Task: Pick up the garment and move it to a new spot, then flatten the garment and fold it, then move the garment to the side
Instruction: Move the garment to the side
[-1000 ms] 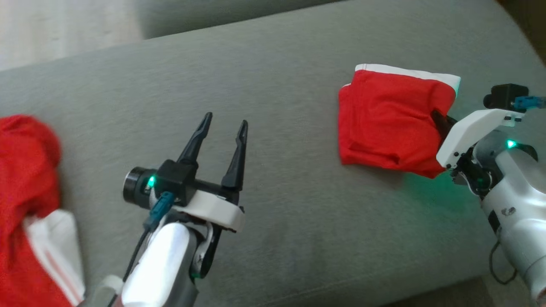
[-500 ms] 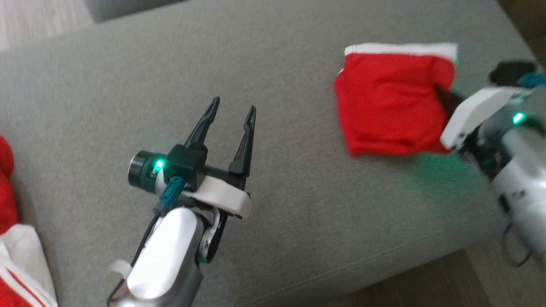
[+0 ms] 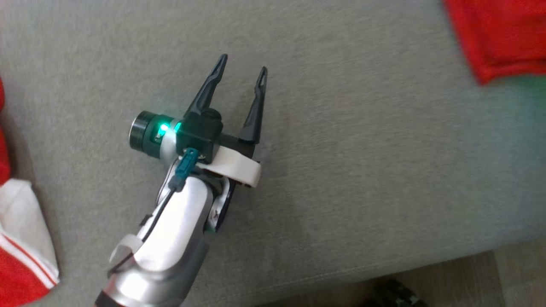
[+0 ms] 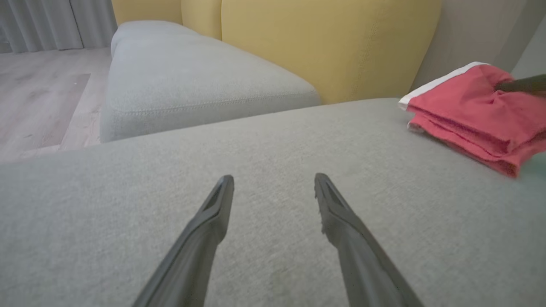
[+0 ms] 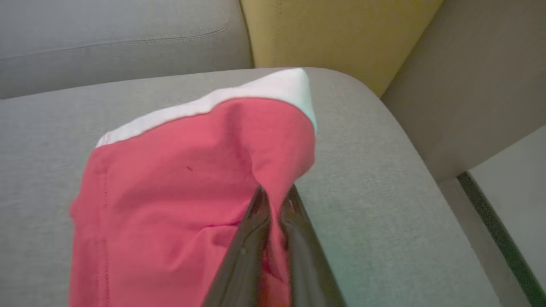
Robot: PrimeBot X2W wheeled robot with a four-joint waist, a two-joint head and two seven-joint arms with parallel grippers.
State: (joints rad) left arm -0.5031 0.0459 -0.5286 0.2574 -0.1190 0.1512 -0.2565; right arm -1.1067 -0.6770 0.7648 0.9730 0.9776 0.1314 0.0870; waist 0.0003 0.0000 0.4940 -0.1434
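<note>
A: Right gripper (image 5: 275, 194)?
B: Pinched on a raised fold of the folded red garment (image 5: 179, 179), far right on the grey sofa cushion (image 5: 354, 162)
A: Left gripper (image 3: 243, 64)?
B: Spread, empty
A: Handling?
B: Soft, light, limp; probably best gripped through all layers at the edge

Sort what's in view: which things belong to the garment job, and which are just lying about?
Job in hand:
- folded garment
- right jaws, shut on its edge
- left jaws, open and empty over the seat

Lying about:
- second garment, red and white, on the seat at the robot's left
- yellow cushions
- floor
</note>
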